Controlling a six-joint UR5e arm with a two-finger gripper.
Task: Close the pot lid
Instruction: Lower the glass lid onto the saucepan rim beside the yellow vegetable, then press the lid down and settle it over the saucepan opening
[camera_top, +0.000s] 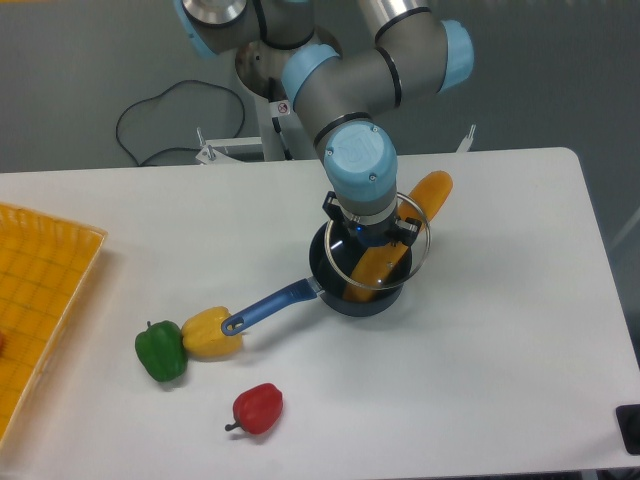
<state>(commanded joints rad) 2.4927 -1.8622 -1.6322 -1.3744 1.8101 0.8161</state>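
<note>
The dark pot (352, 301) stands at the table's middle, its blue handle (272, 304) pointing front-left. A long yellow-orange vegetable (423, 199) leans out of the pot over its back-right rim. The clear glass lid (424, 243) hangs tilted just above the pot, resting against that vegetable and offset a little to the right. My gripper (365, 238) points straight down at the lid's centre and is holding the lid, about half open. The arm's wrist hides the knob and the fingertips.
A yellow pepper (211, 332) touches the end of the pot handle, with a green pepper (161, 350) against it on the left. A red pepper (258, 408) lies nearer the front edge. A yellow tray (40, 290) sits at the left edge.
</note>
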